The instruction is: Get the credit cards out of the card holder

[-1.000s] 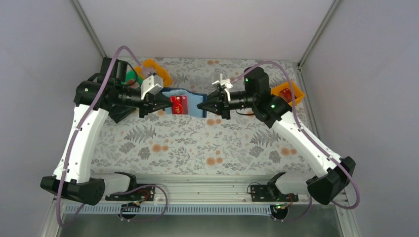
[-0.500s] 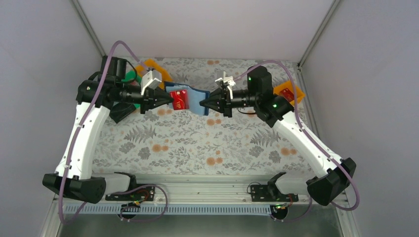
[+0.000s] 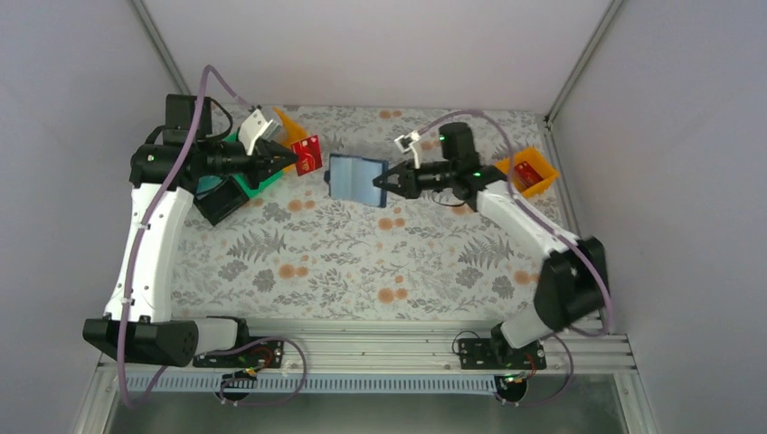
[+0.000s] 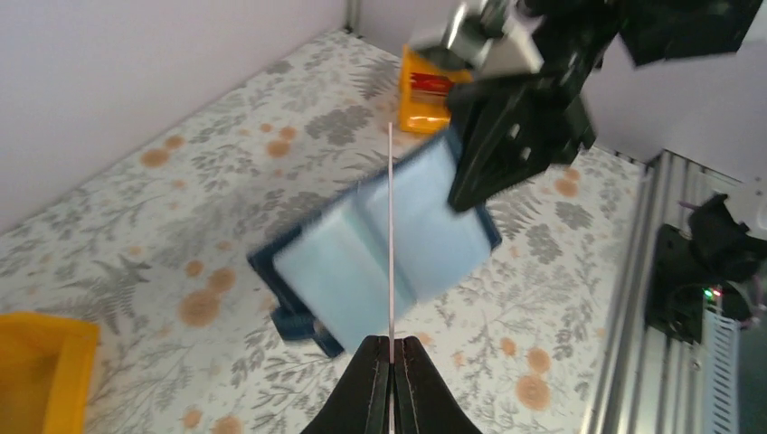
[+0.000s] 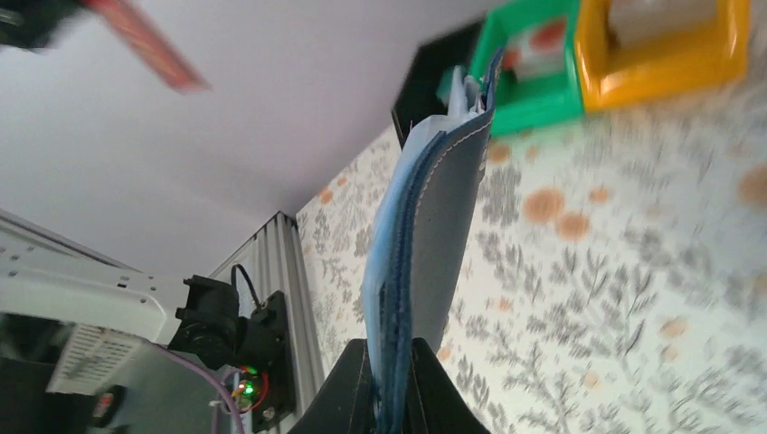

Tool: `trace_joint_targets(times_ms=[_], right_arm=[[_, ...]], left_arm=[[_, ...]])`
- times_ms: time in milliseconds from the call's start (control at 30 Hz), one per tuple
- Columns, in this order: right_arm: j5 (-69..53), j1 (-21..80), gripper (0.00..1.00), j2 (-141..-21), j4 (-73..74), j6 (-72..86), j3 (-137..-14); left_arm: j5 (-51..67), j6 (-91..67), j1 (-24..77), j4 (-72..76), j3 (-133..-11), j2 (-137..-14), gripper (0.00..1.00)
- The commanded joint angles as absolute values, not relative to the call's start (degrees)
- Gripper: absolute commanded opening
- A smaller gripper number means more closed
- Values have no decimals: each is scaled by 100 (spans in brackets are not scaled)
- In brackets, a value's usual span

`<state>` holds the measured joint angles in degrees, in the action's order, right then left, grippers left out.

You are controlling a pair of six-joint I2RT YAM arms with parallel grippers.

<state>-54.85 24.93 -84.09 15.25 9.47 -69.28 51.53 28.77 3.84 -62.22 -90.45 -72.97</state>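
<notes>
A red credit card [image 3: 308,154] hangs in the air over the back left of the table, with my left gripper [image 3: 291,159] shut on its edge. The left wrist view shows this card [image 4: 390,226] edge-on as a thin line rising from the closed fingertips [image 4: 391,342]. To its right, clear of the card, the open navy card holder [image 3: 353,177] with light blue pockets is also held off the table. My right gripper [image 3: 381,179] is shut on the holder's right edge. In the right wrist view the holder [image 5: 434,235] stands upright between that gripper's [image 5: 391,351] fingers.
Green bin [image 3: 246,172], black bin [image 3: 217,201] and orange bin [image 3: 291,125] sit at the back left under the left arm. The green bin [image 5: 529,68] holds a pale card with a red blotch. Another orange bin [image 3: 535,179] at the back right holds a red card.
The left gripper has drawn the red card leftward out of the holder; a gap now separates them. The right arm has swung round, still holding the holder.
</notes>
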Motion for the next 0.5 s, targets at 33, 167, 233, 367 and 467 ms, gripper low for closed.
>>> trace_joint_targets(times_ms=[33, 167, 233, 367, 467], right_arm=[[-6206, 2900, 4, -10063, 940, 1980, -6983], [-6132, 3066, 4, -11076, 1298, 2138, -7544], [-5716, 2972, 6, -11353, 1592, 2213, -7656], [-5010, 2559, 42, -11362, 1872, 2394, -7402], [-3421, 2364, 74, -10850, 2482, 2363, -7467]], left_arm=[[4635, 2001, 309, -5620, -9519, -7408, 2], [4694, 1590, 308, -5358, -9654, -7407, 2], [4717, 1421, 308, -5254, -9657, -7411, 3], [4774, 1096, 308, -5126, -9688, -7472, 2], [4955, 1040, 308, -5139, -9753, -7550, 2]])
